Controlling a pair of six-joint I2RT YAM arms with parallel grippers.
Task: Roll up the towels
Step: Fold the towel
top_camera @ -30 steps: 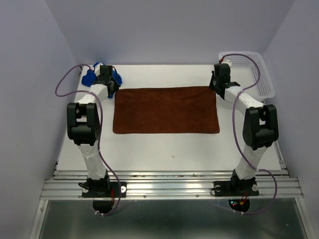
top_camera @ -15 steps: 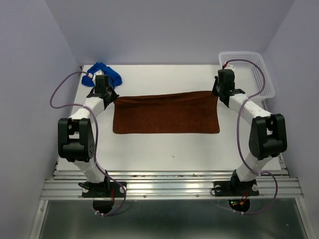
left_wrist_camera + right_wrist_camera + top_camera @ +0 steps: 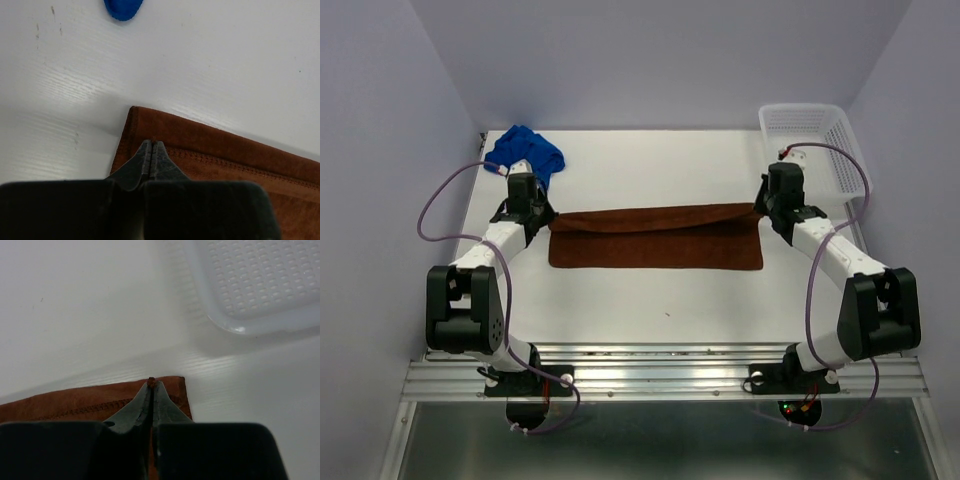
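Basket (image 3: 815, 135) far right; left fingers (image 3: 144, 160), right fingers (image 3: 142, 405) pinch brown towel (image 3: 655, 238).

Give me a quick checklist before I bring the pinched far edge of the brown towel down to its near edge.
1. Left gripper shut on a far corner of the brown towel: ok.
2. Right gripper shut on the other far corner: ok.
3. Lifted edge roughly level between the two: ok.
4. Blue towel apart from the fold, beyond the left arm: ok.
5. Basket clear of the right arm: ok.
6. Lower layer flat under the fold: cannot tell.
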